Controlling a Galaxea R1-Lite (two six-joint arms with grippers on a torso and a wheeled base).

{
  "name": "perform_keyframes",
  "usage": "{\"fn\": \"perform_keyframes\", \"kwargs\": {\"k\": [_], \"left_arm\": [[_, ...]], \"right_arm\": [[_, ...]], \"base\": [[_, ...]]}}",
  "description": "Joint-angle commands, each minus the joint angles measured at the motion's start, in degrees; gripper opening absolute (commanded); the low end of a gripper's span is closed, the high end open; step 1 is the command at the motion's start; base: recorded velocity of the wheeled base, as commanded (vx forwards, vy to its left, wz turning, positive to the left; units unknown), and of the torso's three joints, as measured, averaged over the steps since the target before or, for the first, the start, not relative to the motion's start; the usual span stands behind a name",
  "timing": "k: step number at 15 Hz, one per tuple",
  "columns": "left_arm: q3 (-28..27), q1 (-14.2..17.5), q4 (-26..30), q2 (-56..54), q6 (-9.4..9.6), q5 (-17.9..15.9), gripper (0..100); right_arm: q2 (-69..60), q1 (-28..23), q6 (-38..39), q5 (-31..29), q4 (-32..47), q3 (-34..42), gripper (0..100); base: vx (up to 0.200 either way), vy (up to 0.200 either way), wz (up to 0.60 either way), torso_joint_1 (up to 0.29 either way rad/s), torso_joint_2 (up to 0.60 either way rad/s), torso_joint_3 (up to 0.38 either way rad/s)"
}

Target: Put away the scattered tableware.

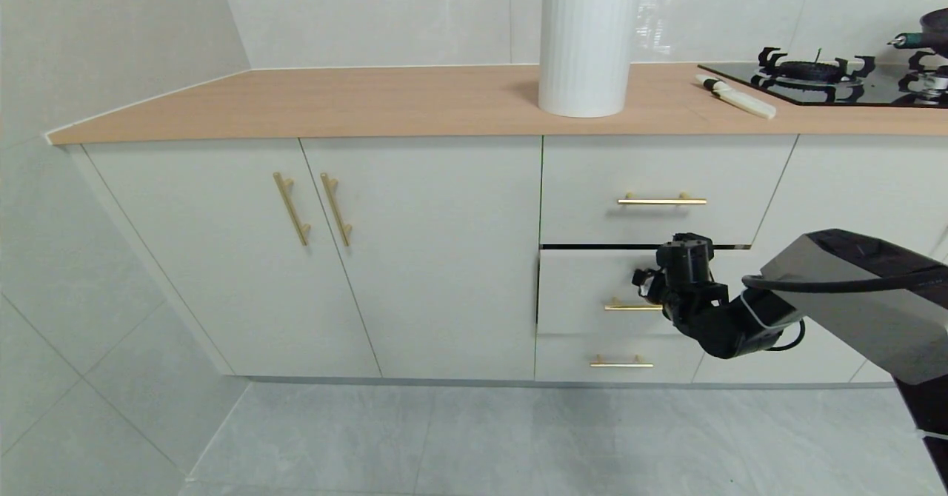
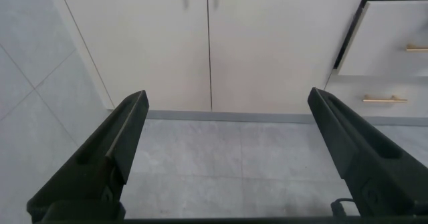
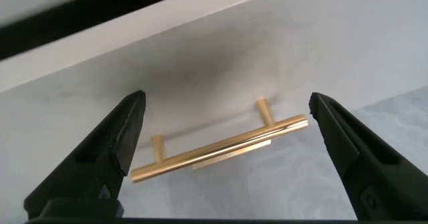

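Note:
My right gripper [image 1: 655, 281] hangs in front of the middle drawer [image 1: 585, 292], which stands slightly pulled out of the cabinet. Its fingers [image 3: 120, 144] are open, spread to either side of the drawer's gold handle [image 3: 221, 149] and close to it without touching. On the wooden countertop [image 1: 355, 100] lies a cream-handled knife [image 1: 735, 96] beside the stove. My left gripper [image 2: 227, 150] is open, hanging low over the grey floor, with nothing between its fingers.
A tall white ribbed container [image 1: 586, 41] stands on the counter above the drawers. A black gas hob [image 1: 829, 78] sits at the far right. The top drawer [image 1: 663, 189] and bottom drawer [image 1: 621, 361] are closed, as are the two cupboard doors [image 1: 318, 259] to the left.

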Motion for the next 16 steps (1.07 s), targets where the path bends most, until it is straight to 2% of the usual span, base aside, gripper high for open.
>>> {"fn": "perform_keyframes", "kwargs": {"k": [1,6,16], "left_arm": [[0.0,0.0,0.0,0.1,-0.01,0.0,100],[0.0,0.0,0.0,0.1,-0.01,0.0,100],[0.0,0.0,0.0,0.1,-0.01,0.0,100]], "right_arm": [[1.1,-0.5,0.6,0.0,0.0,-1.3,100],[2.1,-2.7,1.5,-0.2,0.0,-3.4,100],[3.3,-3.4,2.8,-2.5,0.0,-6.5,100]], "base": [[0.000,0.000,0.00,0.000,0.00,0.000],[0.000,0.000,0.00,0.000,0.00,0.000],[0.000,0.000,0.00,0.000,0.00,0.000]]}}
